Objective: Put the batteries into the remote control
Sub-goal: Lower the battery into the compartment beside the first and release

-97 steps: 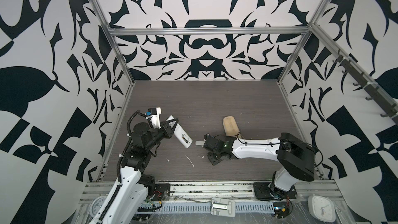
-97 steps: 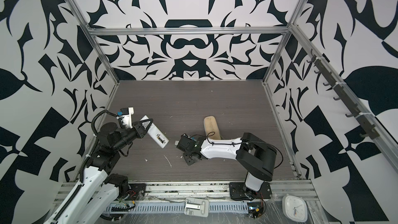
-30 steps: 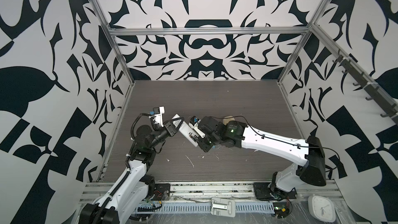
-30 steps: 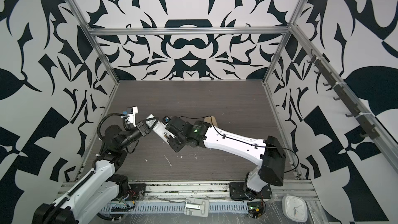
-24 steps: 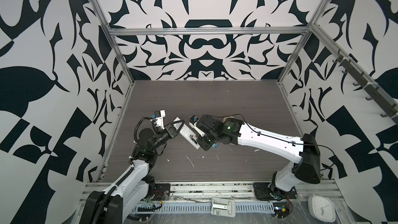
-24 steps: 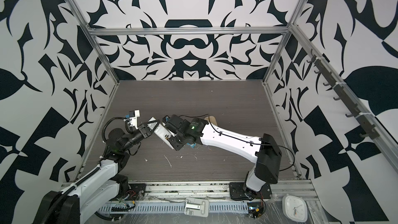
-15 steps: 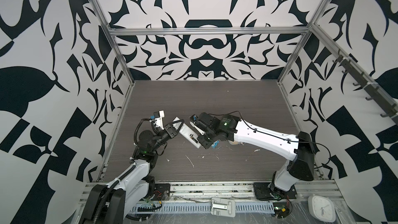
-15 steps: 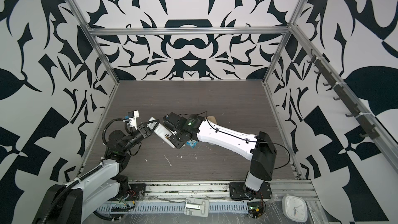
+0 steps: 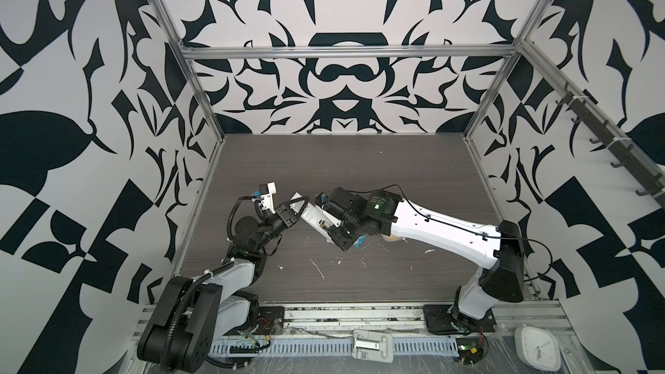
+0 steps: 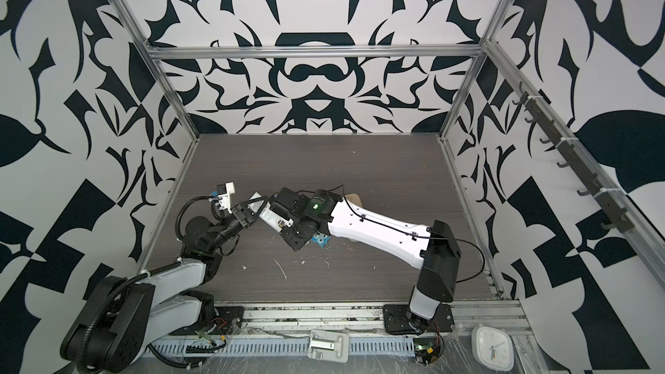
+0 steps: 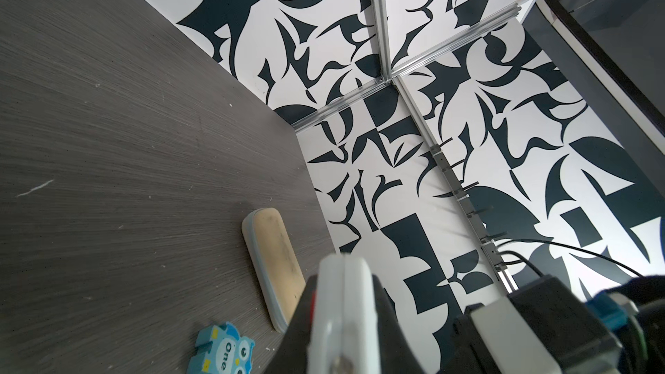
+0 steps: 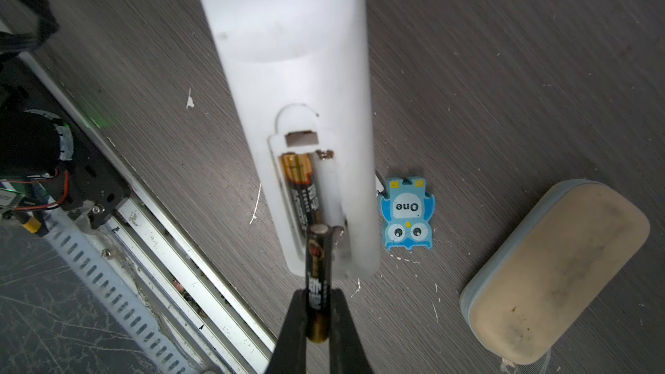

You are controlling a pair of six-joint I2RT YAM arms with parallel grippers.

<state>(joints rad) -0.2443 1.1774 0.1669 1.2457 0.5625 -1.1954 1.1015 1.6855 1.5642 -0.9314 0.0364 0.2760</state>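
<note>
The second battery [image 12: 316, 293] is pinched across its middle by the right jaws, which are closed tight on it. Its leading end pokes out ahead of their tips and just meets the near end of the open compartment in the remote control [image 12: 288, 66]. One seated battery [image 12: 300, 188] lies in the bay farther ahead of those jaws. The empty slot [image 12: 331, 192] runs alongside it, and that looks to be where this one belongs. The remote is up off the desk [image 12: 503, 66], its open compartment facing the right jaws, and its far end is clamped between the left jaws, which are shut on it.

To me this is the insertion itself. I'd keep the cell in line with the slot, tuck the leading end down against the contact, then press the tail flat before letting go. The remote is gripped at one end only, so push gently or it may lever. Beneath and to one side of the right jaws sit a blue owl block [image 12: 406, 215] and a tan case [image 12: 554, 275], both clear of the work
</note>
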